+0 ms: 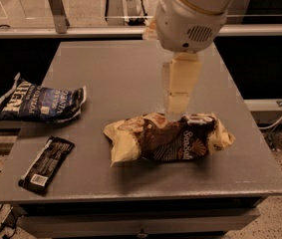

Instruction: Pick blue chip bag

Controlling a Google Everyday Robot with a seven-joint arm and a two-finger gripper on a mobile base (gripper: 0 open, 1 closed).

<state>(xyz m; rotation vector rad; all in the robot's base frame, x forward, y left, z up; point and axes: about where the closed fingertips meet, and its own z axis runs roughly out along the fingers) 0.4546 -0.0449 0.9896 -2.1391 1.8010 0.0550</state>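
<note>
Plainly, the gripper [177, 109] hung at centre frame just over the brown bag [173, 141]; whether it was open could not be told. The blue chip bag [38, 103] lay well leftward at the table [130, 68] edge, its long axis running left to right.

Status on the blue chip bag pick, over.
Gripper above brown Sea Salt bag, centre. Blue chip bag untouched, far left. Black wrapper front-left, apart from it.
</note>
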